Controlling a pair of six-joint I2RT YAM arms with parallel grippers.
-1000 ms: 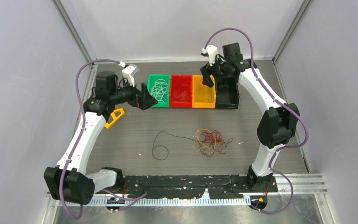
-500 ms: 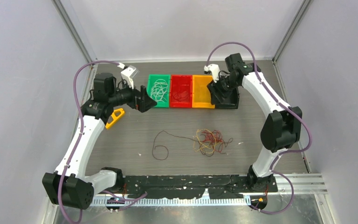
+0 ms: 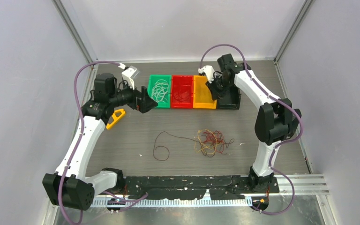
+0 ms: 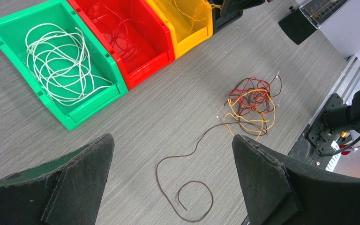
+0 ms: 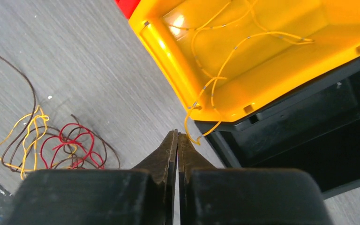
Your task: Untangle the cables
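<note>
Red, yellow and brown cables [image 3: 210, 142] lie tangled mid-way across the bench [image 3: 122, 136], one brown cable [image 3: 161, 149] trailing left. Farther back, the left claw [image 3: 146, 101] hangs spread beside the green bin [image 3: 150, 91]. The right claw [image 5: 177, 137] is pressed together beside a yellow wire [image 5: 186, 123] dangling over the yellow bin [image 5: 286, 70].

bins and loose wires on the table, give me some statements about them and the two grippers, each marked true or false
1. The green plastic bin holds whitish wires. True.
2. The left gripper is shut. False: its jaws stand wide open, with nothing between them.
3. The tangle of red, yellow-orange and brown wires sits in the green plastic bin. False: it lies out on the grey table, apart from the bins.
4. A thin yellow wire hangs over the rim of the yellow plastic bin. True.
5. The right gripper is shut. True.
</note>
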